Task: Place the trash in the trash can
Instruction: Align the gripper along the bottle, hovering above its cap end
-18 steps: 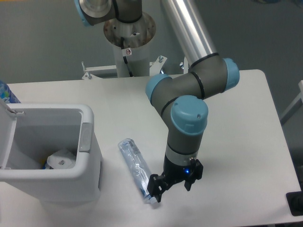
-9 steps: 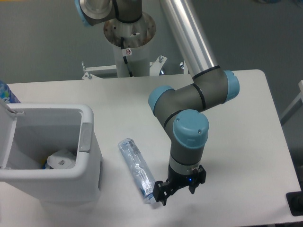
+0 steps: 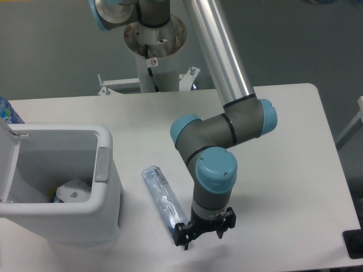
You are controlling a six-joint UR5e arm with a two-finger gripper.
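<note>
— Where's the bottle (image 3: 165, 199)?
— Flat on the table (image 3: 283, 141), just right of the bin (image 3: 85, 212), running down toward the near edge.
— And the packet?
— Something white (image 3: 74, 191) lies inside the bin — can't say it's the packet.
— The gripper (image 3: 187, 236)?
— Low at the bottle's near end. Its dark fingers (image 3: 181, 233) are wide apart, so they haven't closed on it.
— The bin's lid (image 3: 7, 164)?
— Up, on the left.
</note>
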